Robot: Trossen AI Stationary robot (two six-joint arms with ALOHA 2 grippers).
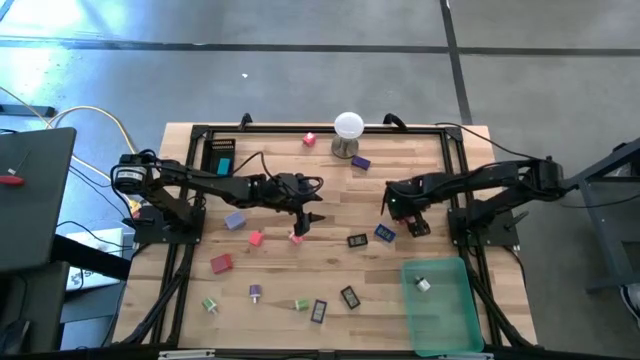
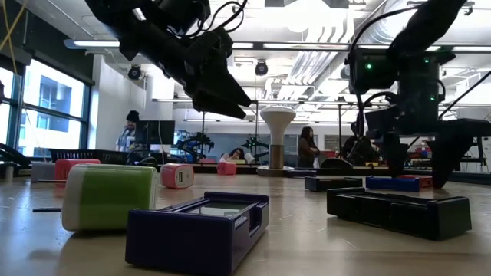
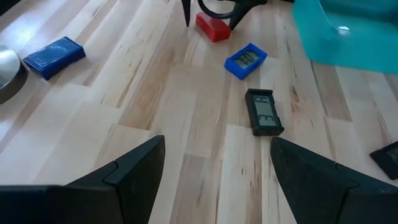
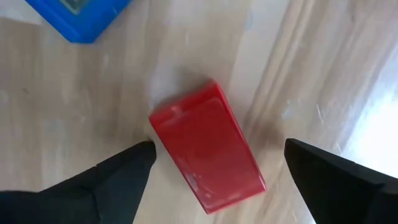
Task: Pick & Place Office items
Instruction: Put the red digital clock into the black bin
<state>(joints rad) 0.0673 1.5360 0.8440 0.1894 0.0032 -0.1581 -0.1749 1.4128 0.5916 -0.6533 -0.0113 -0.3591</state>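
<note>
The office items lie scattered on the wooden table (image 1: pixel 330 190). A red block (image 4: pixel 208 149) lies flat under my right gripper (image 4: pixel 217 146), which points down with its open fingers on either side of the block; whether they touch it I cannot tell. In the high view that gripper (image 1: pixel 418 222) is at the right of the middle. Beside the red block are a blue item (image 3: pixel 245 60) and a black item (image 3: pixel 264 112). My left gripper (image 1: pixel 306 220) hangs open above the table's middle, slanting down, over a pink piece (image 1: pixel 297 237).
A green tray (image 1: pixel 445 305) with a small white piece stands at the near right. A white ball on a metal stand (image 1: pixel 348 130) is at the far middle, with a purple block (image 1: pixel 360 162) beside it. More items lie at the near left, among them a red one (image 1: pixel 221 263).
</note>
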